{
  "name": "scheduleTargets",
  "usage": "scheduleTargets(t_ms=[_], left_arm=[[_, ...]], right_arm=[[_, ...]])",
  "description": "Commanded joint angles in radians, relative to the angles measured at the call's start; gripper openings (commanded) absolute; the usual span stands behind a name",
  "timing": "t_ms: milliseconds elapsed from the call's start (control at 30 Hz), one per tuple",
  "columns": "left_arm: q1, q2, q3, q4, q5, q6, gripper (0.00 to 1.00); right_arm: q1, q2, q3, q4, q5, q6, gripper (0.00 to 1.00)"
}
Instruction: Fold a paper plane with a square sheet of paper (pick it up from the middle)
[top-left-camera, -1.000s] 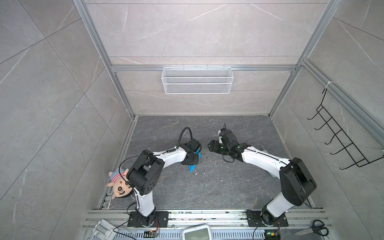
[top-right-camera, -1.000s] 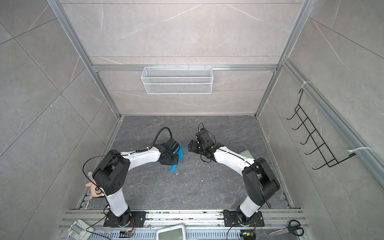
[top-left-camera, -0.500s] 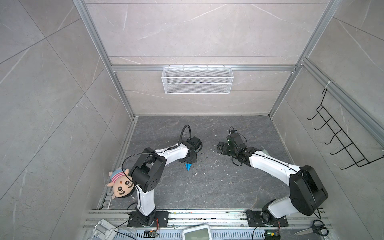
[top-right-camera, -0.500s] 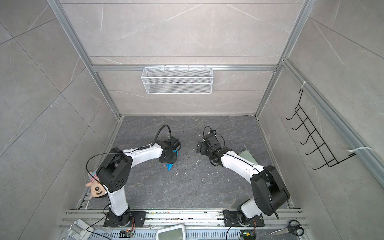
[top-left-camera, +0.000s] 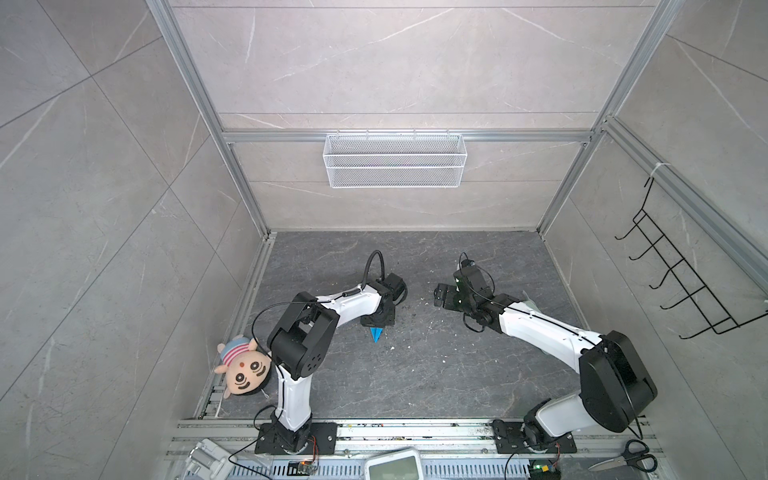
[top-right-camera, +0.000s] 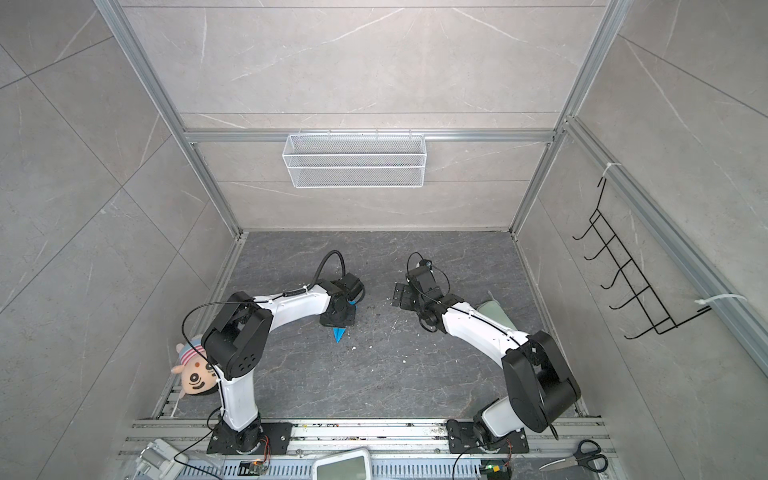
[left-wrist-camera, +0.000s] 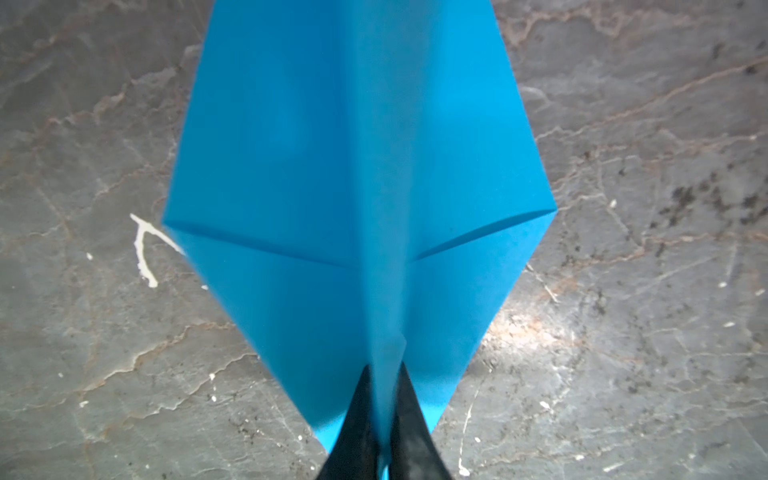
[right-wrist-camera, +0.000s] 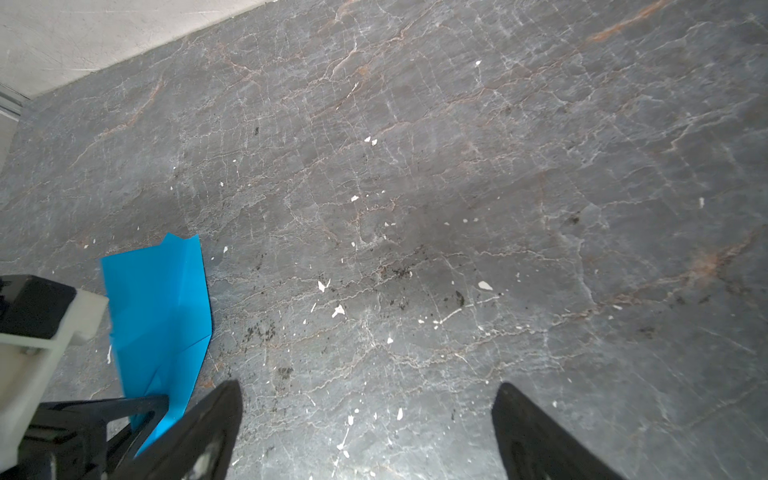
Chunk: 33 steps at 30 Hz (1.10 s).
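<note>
Left wrist view: left gripper (left-wrist-camera: 383, 370) pinched shut on the centre ridge of the paper plane (left-wrist-camera: 361, 187), close to one pointed end. The kite outline and two flap edges meeting the ridge are clear, and the far tip is cut off by the frame. Dark stone tabletop (left-wrist-camera: 623, 291) lies underneath; contact between paper and stone cannot be told. In both top views only a small blue tip shows under the gripper body, left of centre, so the fold detail comes from the wrist cameras alone. Right wrist view: right gripper (right-wrist-camera: 368, 390) has its jaws spread wide over bare stone strewn with white flecks (right-wrist-camera: 338, 309), with the plane off to one side and apart from it. Room: a broad bare stretch lies between the two grippers and toward the front rail (top-left-camera: 415, 428), and the plane is well apart from every tabletop edge. Count: one plane, two grippers, one plush doll head (top-left-camera: 243, 365), one pair of scissors (top-left-camera: 627, 457), one wire basket (top-left-camera: 395, 160).
</note>
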Motion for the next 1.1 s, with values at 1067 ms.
scheduleTargets(t_ms=[1067], left_arm=[[0.054,0.496,0.812,-0.19,0.045,0.059,0.19]], right_arm=[[-0.061,-0.085,-0.01,-0.077,0.041,0.033,0.96]])
